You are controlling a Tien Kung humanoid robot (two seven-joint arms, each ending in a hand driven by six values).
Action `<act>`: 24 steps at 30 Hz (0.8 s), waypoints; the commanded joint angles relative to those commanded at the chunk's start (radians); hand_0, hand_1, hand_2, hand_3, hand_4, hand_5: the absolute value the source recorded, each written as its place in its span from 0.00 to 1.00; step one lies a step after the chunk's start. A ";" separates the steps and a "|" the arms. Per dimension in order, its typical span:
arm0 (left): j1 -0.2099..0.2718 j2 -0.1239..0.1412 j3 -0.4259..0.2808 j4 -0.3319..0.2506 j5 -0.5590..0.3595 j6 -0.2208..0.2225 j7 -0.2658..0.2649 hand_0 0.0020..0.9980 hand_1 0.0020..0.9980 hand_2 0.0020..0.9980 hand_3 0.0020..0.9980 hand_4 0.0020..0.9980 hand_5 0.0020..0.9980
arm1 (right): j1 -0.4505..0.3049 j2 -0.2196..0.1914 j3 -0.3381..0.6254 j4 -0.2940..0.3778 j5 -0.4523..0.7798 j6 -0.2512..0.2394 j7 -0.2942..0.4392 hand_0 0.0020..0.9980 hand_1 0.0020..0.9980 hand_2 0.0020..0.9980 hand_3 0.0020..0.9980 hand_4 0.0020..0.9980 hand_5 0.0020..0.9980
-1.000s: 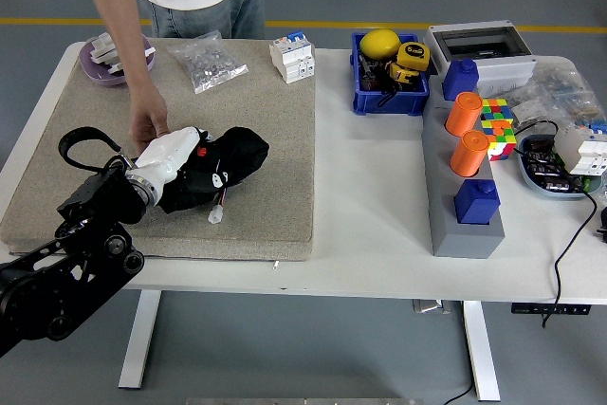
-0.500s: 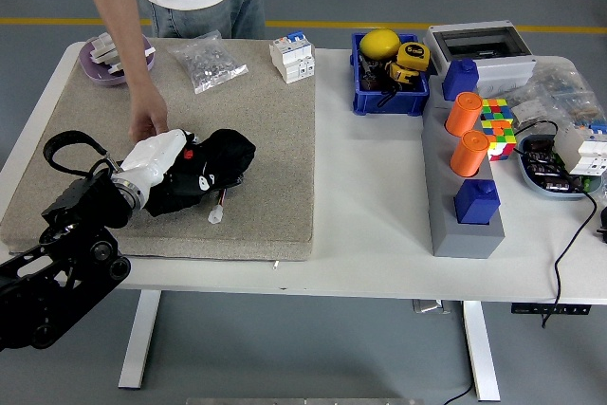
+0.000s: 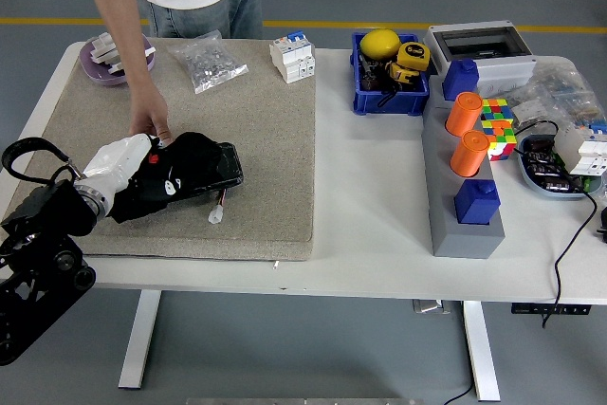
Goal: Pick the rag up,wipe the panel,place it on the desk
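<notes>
Our left hand (image 3: 121, 160) has its fingers closed on the black rag (image 3: 180, 174) and has dragged it toward nine o'clock, uncovering the panel (image 3: 224, 166) on the table (image 3: 379, 206); we judge wiping continues.

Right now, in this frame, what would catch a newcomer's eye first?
The robot's left hand presses a black rag onto a dark panel on the beige mat at the table's left. A person's hand rests right beside it, at the panel's far edge. To the right, two orange cylinders on a grey block stand out.
</notes>
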 joint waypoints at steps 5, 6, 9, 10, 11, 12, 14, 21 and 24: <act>0.034 0.017 -0.028 -0.003 -0.007 0.005 -0.006 0.20 0.11 0.55 0.57 0.57 0.00 | -0.001 0.001 0.003 0.000 -0.001 -0.001 0.000 0.76 0.61 0.64 0.62 1.00 0.63; 0.043 0.021 -0.036 -0.005 -0.003 0.004 -0.006 0.20 0.11 0.55 0.57 0.57 0.00 | -0.001 0.001 0.004 0.000 -0.001 -0.001 0.000 0.76 0.61 0.64 0.62 1.00 0.63; 0.060 0.029 -0.052 -0.007 0.000 0.004 -0.005 0.20 0.11 0.55 0.57 0.57 0.00 | -0.002 0.001 0.005 0.000 -0.002 -0.001 0.000 0.76 0.61 0.64 0.62 1.00 0.63; 0.069 0.034 -0.063 -0.007 0.002 0.004 -0.006 0.20 0.11 0.55 0.57 0.57 0.00 | -0.003 0.001 0.007 0.000 -0.002 -0.001 0.000 0.75 0.61 0.64 0.62 1.00 0.63; 0.075 0.036 -0.069 -0.008 0.004 0.004 -0.006 0.20 0.11 0.55 0.57 0.57 0.00 | -0.003 0.000 0.007 0.000 -0.003 -0.001 0.000 0.75 0.61 0.64 0.62 1.00 0.63; 0.080 0.038 -0.076 -0.010 0.006 0.005 -0.006 0.20 0.11 0.55 0.57 0.57 0.00 | -0.004 0.000 0.008 0.000 -0.003 -0.002 0.000 0.75 0.61 0.64 0.62 1.00 0.63; 0.090 0.042 -0.088 -0.011 0.007 0.005 -0.006 0.20 0.11 0.55 0.57 0.57 0.00 | -0.005 0.001 0.011 0.000 -0.004 -0.002 0.000 0.75 0.61 0.64 0.62 1.00 0.63; 0.131 0.063 -0.138 -0.023 0.019 0.003 -0.003 0.20 0.11 0.55 0.57 0.57 0.00 | -0.007 0.000 0.016 0.001 -0.007 -0.002 0.000 0.75 0.61 0.64 0.62 1.00 0.63; 0.146 0.073 -0.151 -0.030 0.024 0.001 -0.001 0.20 0.11 0.55 0.57 0.57 0.00 | -0.008 -0.001 0.018 0.001 -0.009 -0.001 0.000 0.75 0.61 0.64 0.62 1.00 0.63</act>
